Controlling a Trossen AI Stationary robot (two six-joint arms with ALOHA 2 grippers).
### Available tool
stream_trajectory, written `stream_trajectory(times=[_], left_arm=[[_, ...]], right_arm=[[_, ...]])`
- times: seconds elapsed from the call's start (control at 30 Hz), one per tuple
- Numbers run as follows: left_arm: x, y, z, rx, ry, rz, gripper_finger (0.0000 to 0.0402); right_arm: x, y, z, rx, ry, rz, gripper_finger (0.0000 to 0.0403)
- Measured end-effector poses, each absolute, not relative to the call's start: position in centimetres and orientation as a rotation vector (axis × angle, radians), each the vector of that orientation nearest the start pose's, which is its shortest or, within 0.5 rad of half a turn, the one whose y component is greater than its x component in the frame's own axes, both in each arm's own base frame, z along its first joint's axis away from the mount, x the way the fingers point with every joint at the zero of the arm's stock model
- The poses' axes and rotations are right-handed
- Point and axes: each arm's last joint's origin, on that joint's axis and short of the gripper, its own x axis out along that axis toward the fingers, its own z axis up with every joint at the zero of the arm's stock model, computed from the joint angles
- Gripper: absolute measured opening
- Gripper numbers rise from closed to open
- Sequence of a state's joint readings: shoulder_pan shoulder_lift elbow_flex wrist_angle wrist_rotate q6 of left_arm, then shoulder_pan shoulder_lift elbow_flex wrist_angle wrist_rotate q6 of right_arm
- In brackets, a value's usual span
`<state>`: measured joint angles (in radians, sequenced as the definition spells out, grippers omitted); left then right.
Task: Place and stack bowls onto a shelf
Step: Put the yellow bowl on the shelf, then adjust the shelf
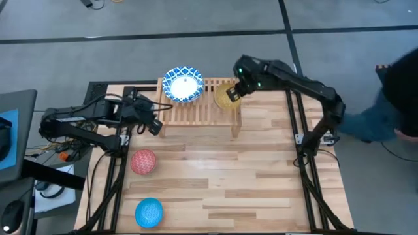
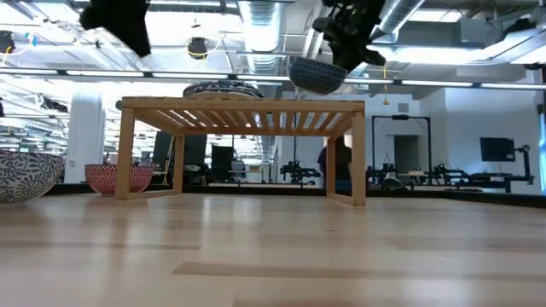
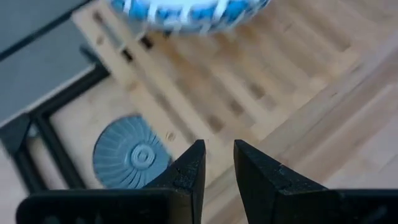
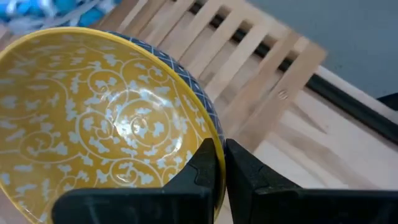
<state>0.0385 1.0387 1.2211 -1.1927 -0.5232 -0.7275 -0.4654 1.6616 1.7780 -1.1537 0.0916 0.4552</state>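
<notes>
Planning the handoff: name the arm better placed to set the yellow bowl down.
Right. Its gripper is shut on the yellow bowl, held over the shelf; the left gripper sits beside the shelf, empty.

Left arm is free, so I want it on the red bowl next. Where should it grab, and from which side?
Take the red bowl by its rim, coming straight down from above. It sits upright and open on the table, so one finger can go inside the wall and one outside. The left gripper is nearest, so the rim edge facing the shelf looks easiest.
</notes>
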Motion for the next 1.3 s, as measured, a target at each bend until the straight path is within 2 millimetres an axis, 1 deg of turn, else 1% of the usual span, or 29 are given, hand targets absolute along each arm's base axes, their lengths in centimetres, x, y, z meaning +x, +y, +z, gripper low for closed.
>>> stream_trajectory(times=[0.1, 0.2, 0.3, 0.37, 0.43, 0.7, 0.9, 1.0, 1.17, 1.3], left_arm=[[16.8, 2.7, 34.4, -0.425, 0.788, 0.868, 0.007], [17.0, 3.2, 33.0, -0.455, 0.85, 0.878, 0.007], [17.0, 3.7, 31.8, -0.476, 0.91, 0.871, 0.007], [17.2, 3.9, 31.5, -0.49, 0.907, 0.87, 0.007], [17.2, 4.1, 31.1, -0.492, 0.919, 0.862, 0.007], [17.7, 5.2, 29.9, -0.525, 0.924, 0.808, 0.007], [17.8, 6.1, 29.9, -0.521, 0.919, 0.812, 0.007], [17.9, 6.5, 29.9, -0.534, 0.904, 0.791, 0.007], [17.9, 6.8, 30.0, -0.553, 0.896, 0.776, 0.007], [18.4, 7.2, 30.3, -0.546, 0.839, 0.758, 0.007]], right_arm=[[29.6, -16.7, 37.2, 0.588, 0.96, -0.741, 0.0037], [30.3, -18.0, 36.6, 0.566, 1.009, -0.738, 0.0037], [31.1, -18.7, 35.8, 0.557, 1.056, -0.715, 0.0037], [31.5, -19.0, 35.2, 0.569, 1.081, -0.687, 0.004], [31.9, -19.2, 34.7, 0.582, 1.099, -0.675, 0.0053], [32.1, -19.3, 34.8, 0.579, 1.077, -0.678, 0.0138], [31.5, -18.9, 36.4, 0.565, 0.995, -0.68, 0.0201], [31.0, -18.6, 38.1, 0.554, 0.89, -0.685, 0.0221], [29.4, -17.8, 41.1, 0.529, 0.74, -0.683, 0.0231], [28.2, -17.3, 42.8, 0.515, 0.658, -0.698, 0.0232]])
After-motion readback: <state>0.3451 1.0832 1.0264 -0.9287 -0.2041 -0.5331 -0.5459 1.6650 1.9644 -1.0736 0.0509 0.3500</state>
